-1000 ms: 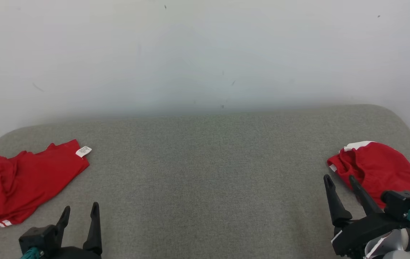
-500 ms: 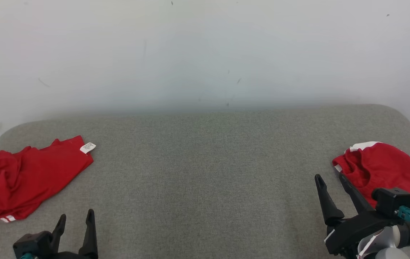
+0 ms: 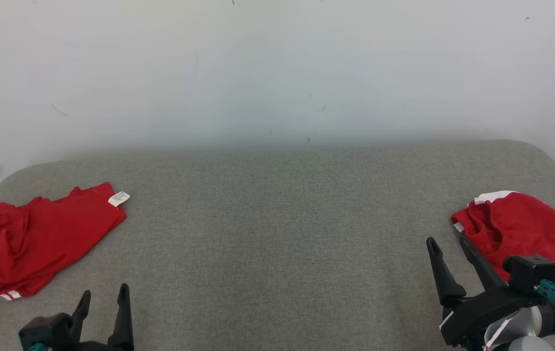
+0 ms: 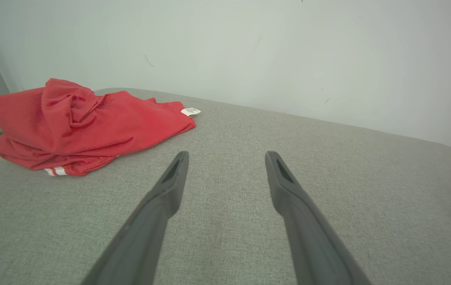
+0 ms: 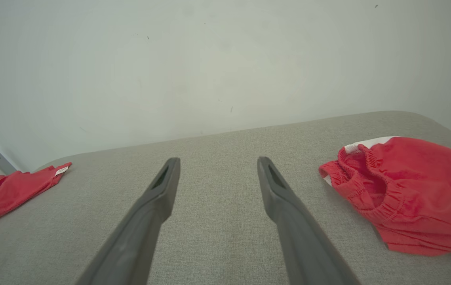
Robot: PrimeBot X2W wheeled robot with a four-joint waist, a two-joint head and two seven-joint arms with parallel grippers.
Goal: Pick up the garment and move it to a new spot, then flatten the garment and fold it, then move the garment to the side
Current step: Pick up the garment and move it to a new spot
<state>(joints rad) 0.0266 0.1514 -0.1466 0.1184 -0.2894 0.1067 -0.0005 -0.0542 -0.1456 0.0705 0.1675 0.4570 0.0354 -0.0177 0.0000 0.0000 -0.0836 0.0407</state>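
Hardly anything stirs: the head camera has swung a touch, nudging both garments rightward across the view, while the left gripper (image 3: 104, 290) sits slightly lower in it and the right gripper (image 3: 447, 240) a little further left.

Left gripper waits at seven o'clock, long dark fingers spread wide, nothing between them. Right gripper at five o'clock is equally wide and empty, tips just beside the bunched red shorts with elastic waist and white trim (image 3: 516, 229) at three o'clock. That closeness looks deliberate (my read: these shorts are the garment to fetch), since they lie in a loose heap by the rim of the grey fabric-covered table (image 3: 277, 219).

Over at nine o'clock a rumpled red shirt with a white label (image 3: 38, 239) lies well apart near the opposite edge, apparently parked out of the way. The broad grey middle between them looks a sensible landing spot for flattening and folding. Nothing is lifted yet; the pick-up lies ahead.
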